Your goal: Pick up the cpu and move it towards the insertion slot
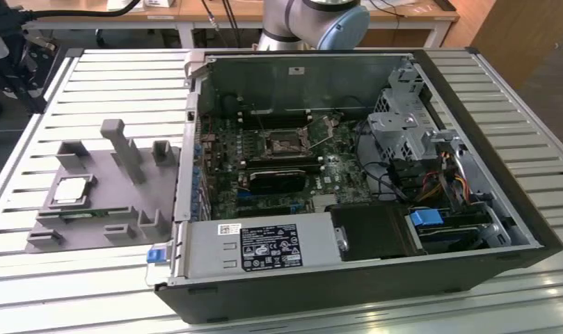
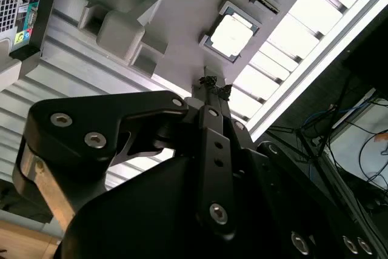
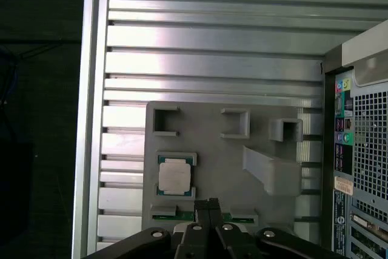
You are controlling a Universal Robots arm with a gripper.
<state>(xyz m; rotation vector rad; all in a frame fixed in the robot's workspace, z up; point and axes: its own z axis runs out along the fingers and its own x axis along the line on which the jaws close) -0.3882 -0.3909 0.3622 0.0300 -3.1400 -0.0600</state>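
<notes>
Small flat square cpu (image 1: 70, 189) with a silvery-white metal top lies flat in a shallow square pocket of the light grey plastic fixture (image 1: 123, 202), nothing touching it. Both wrist views show this cpu (image 3: 175, 175) (image 2: 232, 33) seated in the fixture (image 3: 212, 150) (image 2: 182, 4). Black two-finger gripper (image 3: 209, 202) hangs over the fixture's edge, tips near the cpu pocket but apart from the chip. Its fingers are pressed together with nothing between them, and the second wrist view of the gripper (image 2: 212, 83) shows the same. It is well above the fixture. Thin green board strip (image 3: 165, 211) lies along the fixture edge just beside the cpu pocket. Fixture has several upright grey blocks and rests on the silver slatted metal table (image 1: 105, 83). Open black desktop computer case (image 1: 355, 292) lies on its side just beside the fixture, on the exterior view's right of it. Green motherboard (image 1: 337, 170) sits inside. On it is the insertion slot (image 1: 284, 145), a square socket with dark centre and shiny silver frame, well apart from the fixture and with no chip in it. Silver and light blue robot arm (image 1: 319, 21) joint stands beyond the case, far from the fixture
</notes>
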